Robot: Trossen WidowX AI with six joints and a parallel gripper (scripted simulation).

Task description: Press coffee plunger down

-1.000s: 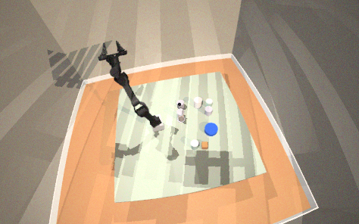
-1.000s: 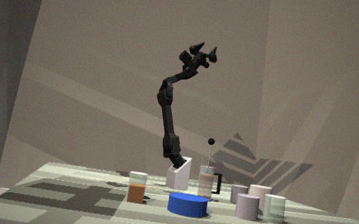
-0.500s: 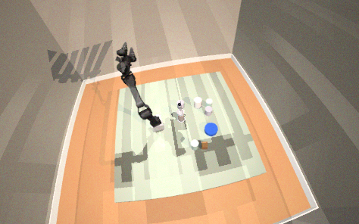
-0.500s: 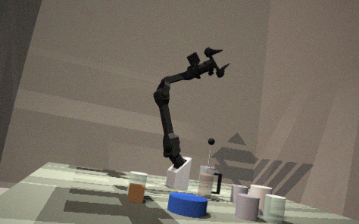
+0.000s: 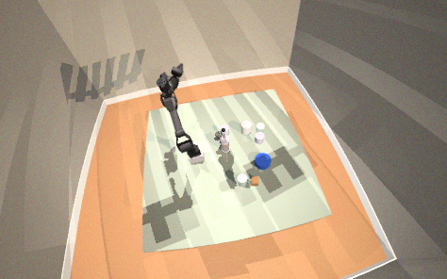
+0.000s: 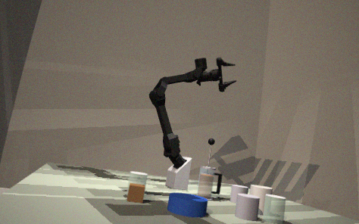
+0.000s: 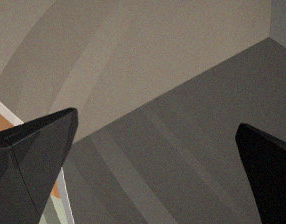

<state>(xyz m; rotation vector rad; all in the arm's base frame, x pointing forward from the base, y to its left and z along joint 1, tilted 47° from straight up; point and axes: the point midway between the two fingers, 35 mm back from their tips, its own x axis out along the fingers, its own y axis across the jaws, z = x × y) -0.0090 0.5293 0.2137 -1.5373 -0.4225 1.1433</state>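
Plainly, the approach step is in hand and no contact has been made. The black parallel-jaw gripper [image 6: 227, 75] hangs high in the air with its jaws spread wide and nothing between them.

The clear glass coffee press with a dark side handle [image 6: 207, 183] stands upright on the pale striped mat [image 5: 277, 207], just right of the arm's white base block [image 6: 179, 174]. Its black ball-topped plunger [image 6: 210, 142] is fully raised, well below the gripper.

In my judgement the next move calls for bringing the gripper down over the ball, centred and vertical, so that the push does not tip the press.

The exterior view shows the height gap between tool and plunger. The top view instead shows the press among white cylinders [image 5: 246, 127] and a flat blue round container [image 5: 262, 161]. The wrist view shows only dark fingertips against wall and floor, with no press in sight.
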